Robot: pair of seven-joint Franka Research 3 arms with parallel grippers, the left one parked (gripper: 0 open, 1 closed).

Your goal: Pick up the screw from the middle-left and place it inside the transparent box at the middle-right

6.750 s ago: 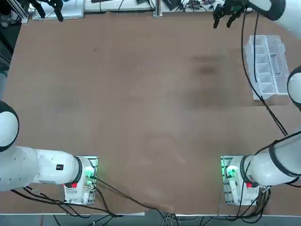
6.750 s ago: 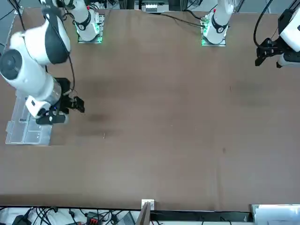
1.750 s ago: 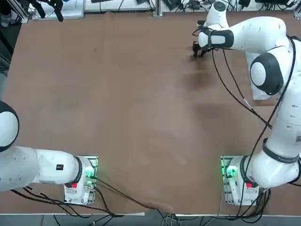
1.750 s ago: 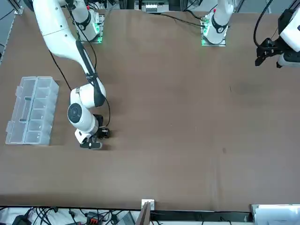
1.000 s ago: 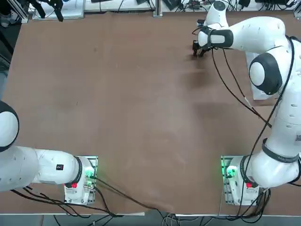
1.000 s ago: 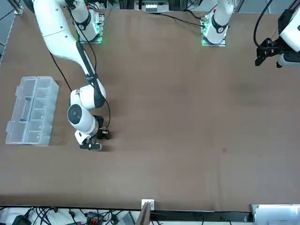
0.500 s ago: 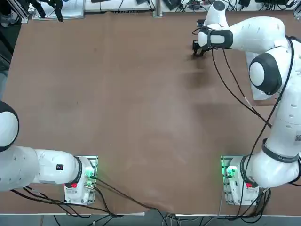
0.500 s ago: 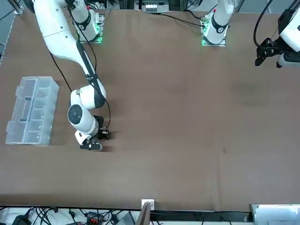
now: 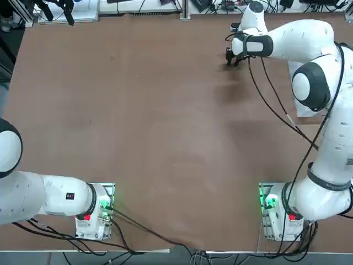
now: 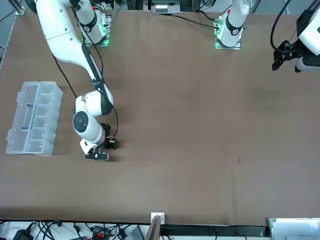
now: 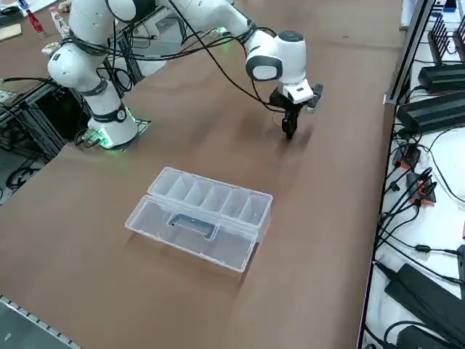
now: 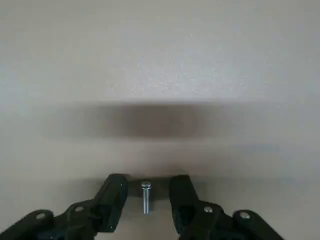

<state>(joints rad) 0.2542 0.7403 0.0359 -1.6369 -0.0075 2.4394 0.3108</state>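
Presently catalogued, 1 working station on a brown bench (image 9: 165,138).

Item 1: right claw (image 12: 146,192). It stood low over the bench, pointing down, well apart from the transparent box. Its 2 fingers (image 12: 114,197) were partly spread, 1 on each side of the screw, with a narrow gap visible on both sides; nothing was pinched yet. In the overhead view the claw (image 9: 232,59) sat toward the far edge of the bench; in the front view (image 10: 102,149) and the side view (image 11: 289,129) its tips looked to be at or just above the surface.

Item 2: screw (image 12: 145,196). A small pale metal piece with its head toward the fingertips' end, it lay flat on the bench between the 2 fingers and roughly in line with them. It could be made out in the wrist view only.

Item 3: transparent box (image 11: 200,216). Clear plastic, lid open, 1 row of small compartments exposed. It rested on the bench well to the side of the claw, as the front view (image 10: 33,118) also showed, and partly under the arm in the overhead view.

Risks, as judged: the screw was thin and lay flat, so fingers closing slightly high could slide over it, or roll it out sideways. An off-centre squeeze could flick it across the bench. A weak pinch could drop it during the carry toward the box, and the small compartments leave little margin on release.
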